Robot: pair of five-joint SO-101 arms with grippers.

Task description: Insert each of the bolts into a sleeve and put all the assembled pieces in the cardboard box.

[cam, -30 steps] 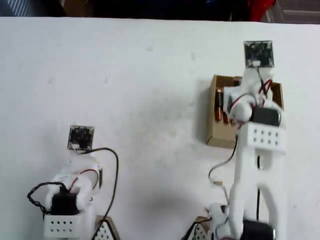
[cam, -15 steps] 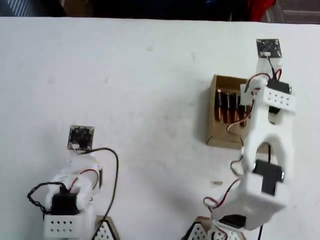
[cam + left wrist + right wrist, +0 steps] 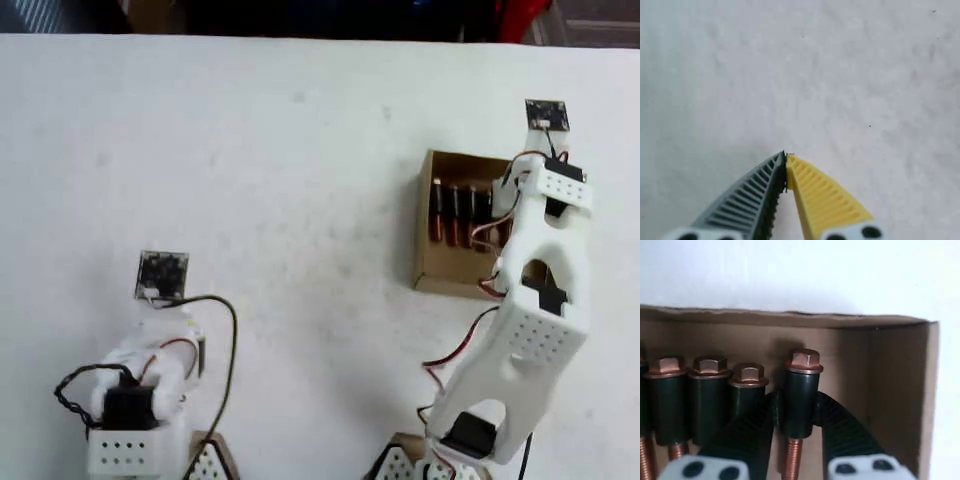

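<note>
The cardboard box (image 3: 432,270) lies on the white table at the right, with several assembled pieces (image 3: 455,215) lined up inside. My right arm (image 3: 530,330) stretches over the box's right part. In the right wrist view my right gripper (image 3: 795,402) is inside the box (image 3: 890,370), shut on an assembled piece (image 3: 801,385), a black sleeve with a copper bolt through it. Its black fingers (image 3: 840,430) press on both sides of the sleeve. Other assembled pieces (image 3: 710,390) lie beside it. My left gripper (image 3: 785,159) is shut on nothing above bare table.
My left arm (image 3: 140,390) sits folded at the table's near left corner. The white table (image 3: 280,180) stretches wide between the arms and toward the far edge. The box's far wall (image 3: 790,322) rises just beyond the bolt heads.
My right arm has stretched farther out over the box, and its wrist has shifted toward the far right. My left arm has kept still.
</note>
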